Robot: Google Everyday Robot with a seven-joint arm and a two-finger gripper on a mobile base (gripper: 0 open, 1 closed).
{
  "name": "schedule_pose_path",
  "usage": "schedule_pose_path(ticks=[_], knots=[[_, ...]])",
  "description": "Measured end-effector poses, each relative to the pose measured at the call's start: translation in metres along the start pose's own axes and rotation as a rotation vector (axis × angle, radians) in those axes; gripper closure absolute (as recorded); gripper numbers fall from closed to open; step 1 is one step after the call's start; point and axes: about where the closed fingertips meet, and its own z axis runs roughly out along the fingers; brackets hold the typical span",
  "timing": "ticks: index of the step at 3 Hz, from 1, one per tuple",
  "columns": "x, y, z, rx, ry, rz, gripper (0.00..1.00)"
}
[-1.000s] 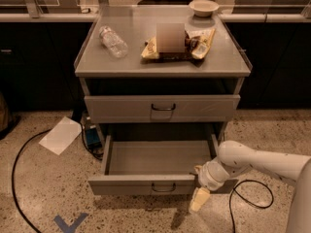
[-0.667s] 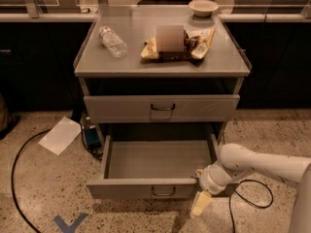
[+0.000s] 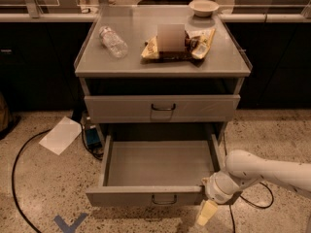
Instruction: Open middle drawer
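Note:
The middle drawer [image 3: 158, 166] of the grey metal cabinet [image 3: 160, 64] stands pulled far out, its shallow tray bare inside. Its low front panel [image 3: 126, 197] carries a small dark loop handle [image 3: 163, 198]. My gripper [image 3: 206, 215] is at the drawer's front right corner, right at the panel's end and low near the floor, on the white arm [image 3: 272, 171] that comes in from the right. The taller-fronted top drawer [image 3: 163, 108] above is closed. The lowest drawer is hidden under the open one.
On the cabinet top lie a plastic bottle [image 3: 113, 41], snack bags [image 3: 177, 46] and a white bowl [image 3: 203, 7]. On the floor are a white sheet [image 3: 60, 135], a blue object [image 3: 91, 137], a black cable [image 3: 17, 171] and a blue tape mark [image 3: 70, 223].
The middle drawer has slid further out toward the front, and my gripper has moved forward with its right corner.

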Motion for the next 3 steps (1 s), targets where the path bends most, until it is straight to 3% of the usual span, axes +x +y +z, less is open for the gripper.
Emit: schedule_pose_path(ticks=[1,2,3], knots=[[-0.002,0.012,0.009,-0.043,-0.029,-0.006,0.0],[-0.004,0.013,0.006,-0.044,-0.03,-0.006,0.0],[-0.001,0.035,0.004,-0.08,-0.041,0.022,0.0]])
